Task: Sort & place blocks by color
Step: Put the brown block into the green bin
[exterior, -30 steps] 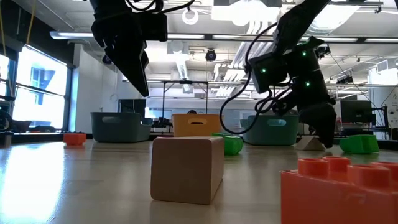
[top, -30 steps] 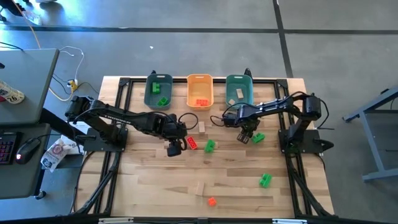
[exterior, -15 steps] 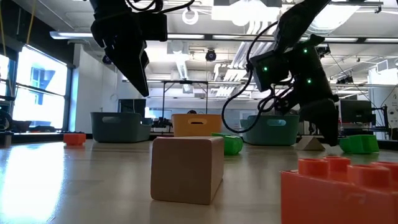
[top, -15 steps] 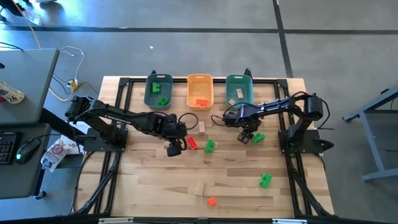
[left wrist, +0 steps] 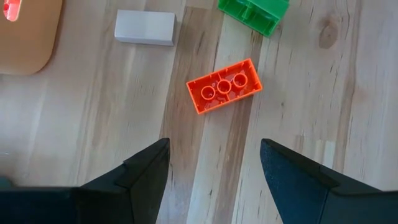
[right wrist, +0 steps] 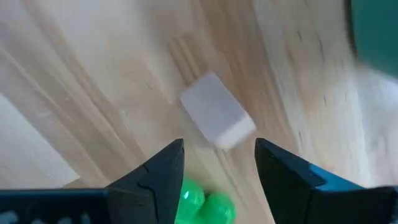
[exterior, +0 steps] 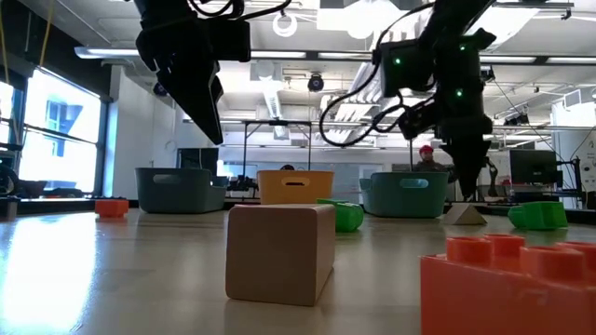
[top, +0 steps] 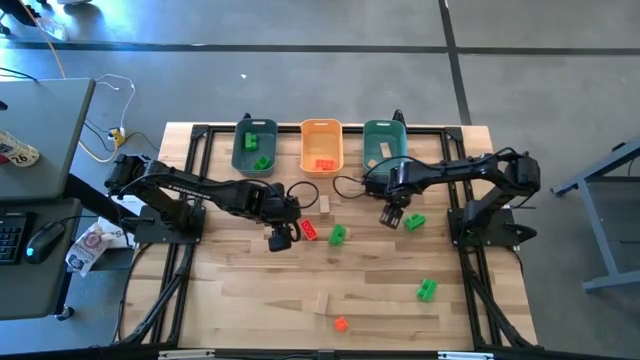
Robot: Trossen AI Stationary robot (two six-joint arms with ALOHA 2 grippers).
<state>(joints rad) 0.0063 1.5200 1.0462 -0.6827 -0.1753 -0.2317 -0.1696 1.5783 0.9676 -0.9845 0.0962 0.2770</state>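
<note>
Blocks lie spread over the wooden surface (top: 240, 290), and some sit in 3 bins at its far edge. We see green blocks in the left teal bin (top: 254, 146), red ones in the orange bin (top: 321, 146), and something pale in the right teal bin (top: 384, 144).

Our left tool (top: 279, 238) hangs over the middle of the surface with its fingers spread wide and nothing between them. From its wrist camera we look down on a red-orange block (left wrist: 224, 86) with 3 round studs, lying flat just ahead of the fingers. A pale wood block (left wrist: 144, 27) and a green block (left wrist: 253, 12) lie farther ahead.

Our right tool (top: 392, 217) hangs near the right teal bin. Its fingers are apart and hold nothing. Just below it we see a small tan block (right wrist: 217, 117) resting on the surface between the finger tips but not touched. A second green block (top: 414, 222) lies right beside that tool.

Nearer the front edge lie a third green block (top: 427, 290), a wood block (top: 321, 303) and a small red block (top: 341, 323).

We can read no words or labels on the blocks or bins.
</note>
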